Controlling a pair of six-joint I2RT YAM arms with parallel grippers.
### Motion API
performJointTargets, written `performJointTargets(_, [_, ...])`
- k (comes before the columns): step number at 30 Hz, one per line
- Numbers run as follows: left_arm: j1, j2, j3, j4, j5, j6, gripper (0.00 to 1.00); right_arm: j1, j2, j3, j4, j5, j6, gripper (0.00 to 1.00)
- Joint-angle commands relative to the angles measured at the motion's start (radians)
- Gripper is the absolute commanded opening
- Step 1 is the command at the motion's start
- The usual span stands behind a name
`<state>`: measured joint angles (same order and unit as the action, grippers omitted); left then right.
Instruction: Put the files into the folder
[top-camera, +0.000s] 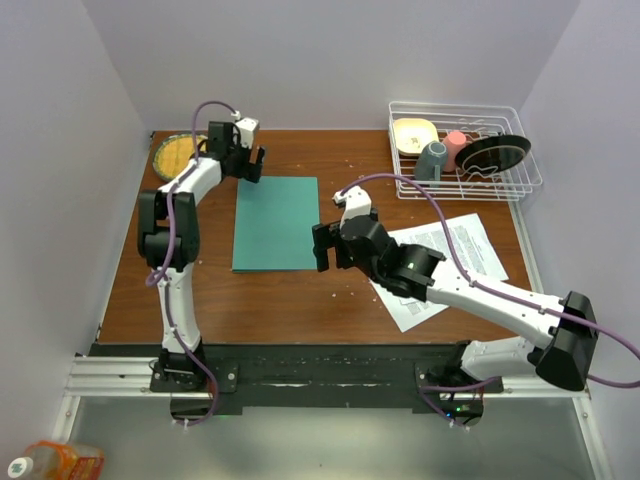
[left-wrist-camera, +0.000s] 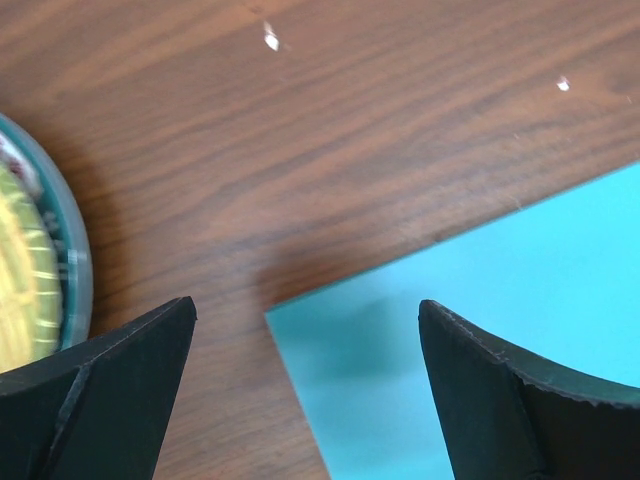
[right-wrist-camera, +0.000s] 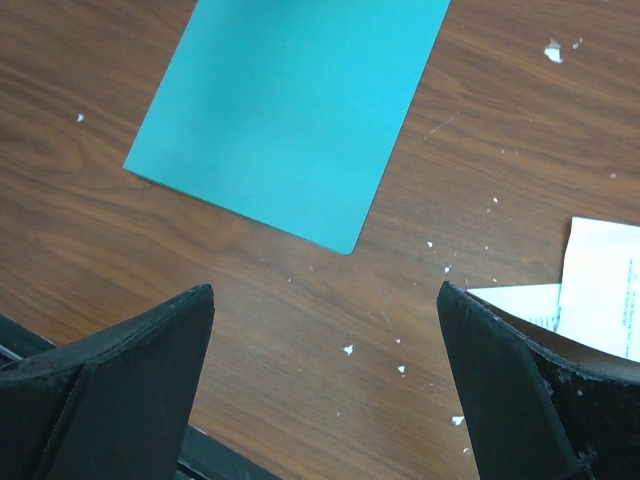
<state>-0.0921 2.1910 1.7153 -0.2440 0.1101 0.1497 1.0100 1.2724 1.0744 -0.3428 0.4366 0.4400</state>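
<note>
No legible text anywhere; files (top-camera: 440, 262) carry dense black print, too small to read.

This looks like a robotics lab test cell, not a lived-in room. Plain pale panel walls (top-camera: 60, 150) box in a wood-grain worktop (top-camera: 290, 300) on three sides. An aluminium rail (top-camera: 320, 375) runs along its near edge, and two robot arms are bolted there, the left arm (top-camera: 170, 230) and the right arm (top-camera: 480, 295), each trailing a purple cable (top-camera: 395, 177). The worktop carries a mix of kitchen and office items: a white wire dish rack (top-camera: 530, 175) holding a cream bowl (top-camera: 413, 133), a grey cup (top-camera: 432, 160), a pink cup (top-camera: 456, 145) and a dark plate (top-camera: 495, 153), along with a teal folder (top-camera: 276, 222) and printed paper sheets (top-camera: 460, 250). White flecks (right-wrist-camera: 348, 349) dot the wood.
</note>
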Motion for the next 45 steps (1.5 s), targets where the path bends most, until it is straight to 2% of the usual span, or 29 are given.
performJointTargets(1, [-0.003, 0.009, -0.034, -0.024, 0.056, 0.021, 1.00, 0.021, 0.005, -0.045, 0.028, 0.022, 0.048, 0.98])
performJointTargets(9, [-0.001, 0.044, -0.011, 0.000, 0.075, 0.021, 1.00, 0.116, 0.013, -0.145, 0.038, 0.016, 0.074, 0.96])
performJointTargets(15, [-0.003, 0.084, -0.005, -0.041, 0.120, 0.024, 0.96, 0.128, 0.019, -0.186, 0.087, -0.042, 0.105, 0.96])
performJointTargets(19, [-0.003, 0.033, -0.063, -0.038, 0.112, 0.040, 0.94, 0.127, 0.067, -0.185, 0.125, -0.070, 0.091, 0.96])
performJointTargets(30, [-0.003, -0.161, -0.310, -0.008, 0.094, -0.009, 0.88, 0.127, 0.330, -0.105, 0.241, -0.183, 0.068, 0.92])
performJointTargets(38, [-0.005, -0.272, -0.430, -0.031, 0.031, -0.087, 0.79, 0.127, 0.332, -0.160, 0.323, -0.288, 0.108, 0.91])
performJointTargets(45, [-0.005, -0.352, -0.486, -0.107, 0.083, -0.108, 0.73, 0.125, 0.366, -0.146, 0.318, -0.406, 0.066, 0.91])
